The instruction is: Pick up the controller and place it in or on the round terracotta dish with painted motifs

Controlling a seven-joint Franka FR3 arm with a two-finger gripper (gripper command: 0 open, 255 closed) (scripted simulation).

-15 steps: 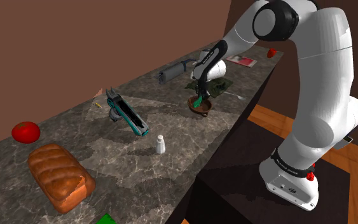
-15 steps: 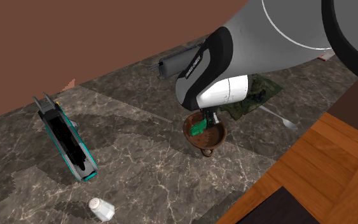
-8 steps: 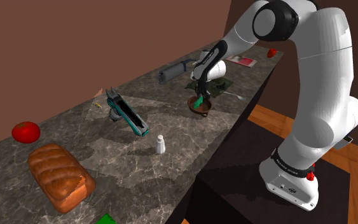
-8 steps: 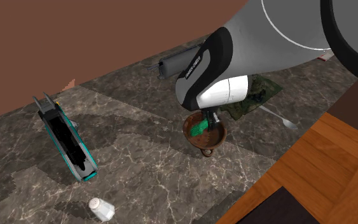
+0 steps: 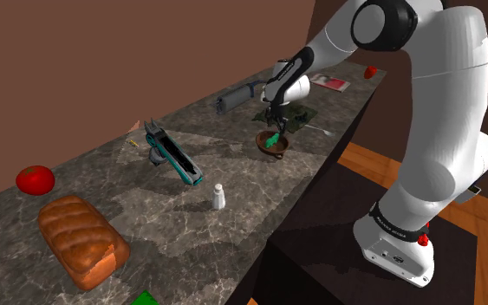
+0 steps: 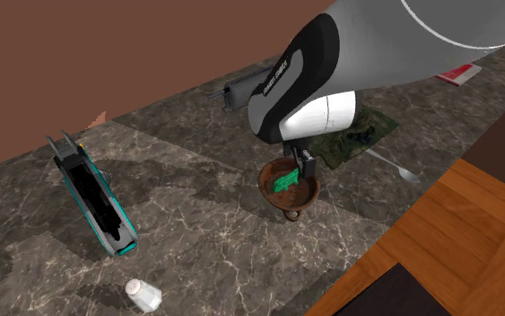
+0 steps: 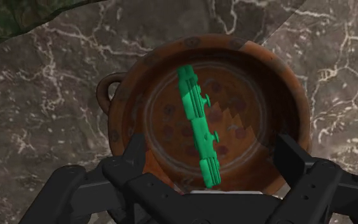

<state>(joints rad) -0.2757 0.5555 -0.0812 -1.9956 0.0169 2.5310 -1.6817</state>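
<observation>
The hand (image 7: 210, 154) hangs wide open over the dish (image 7: 284, 95). The green controller (image 7: 196, 121) lies inside, lengthwise between the fingers (image 7: 136, 151), untouched.

I work over a dark veined marble counter (image 5: 250, 191); a plain brown wall (image 5: 103, 61) rises behind the counter; orange wooden floorboards (image 5: 367, 160) lie below its front edge.

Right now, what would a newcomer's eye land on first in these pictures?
The bright green controller lying in the brown dish, with the open black hand hovering above it, not touching. Next, the big white arm arching over from the shoulder view's right, and the loaf with a red tomato at that view's left.
</observation>
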